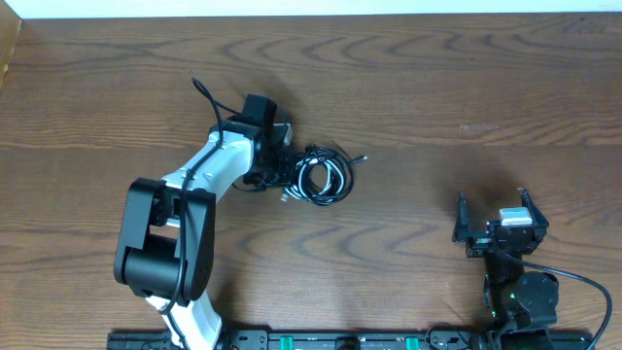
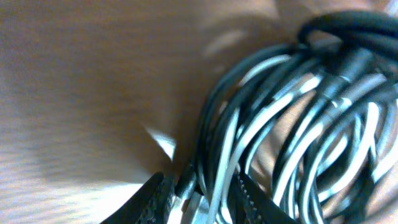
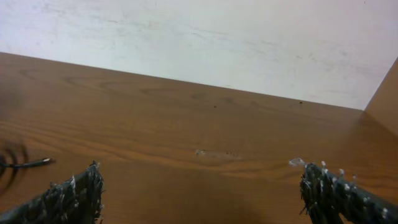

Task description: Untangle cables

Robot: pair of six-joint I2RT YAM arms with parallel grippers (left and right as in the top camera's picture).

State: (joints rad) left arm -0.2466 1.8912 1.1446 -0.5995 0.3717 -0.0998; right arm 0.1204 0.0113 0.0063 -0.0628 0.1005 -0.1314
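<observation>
- The wooden table (image 1: 437,87) is seen from overhead; both arm bases are mounted at its near edge.
- The left arm (image 1: 194,185) is extended from the near left toward the middle of the table.
- The right gripper (image 1: 498,216) is held raised at the near right, well apart from the cables. Its jaws are spread wide, and nothing is seen between them in the right wrist view (image 3: 199,186).
- The left gripper (image 1: 282,165) is set against the left side of the cables. In the left wrist view (image 2: 202,196), strands are seen between its narrowly spaced fingertips (image 2: 155,199), but whether they are pinched cannot be told.
- The cables (image 1: 323,175) lie in one tangled coil, near the table's centre.
- The black cable (image 1: 335,156) and the white cable (image 1: 316,180) are looped through each other.
- One black plug end (image 1: 362,157) is stretched out to the right of the coil.
</observation>
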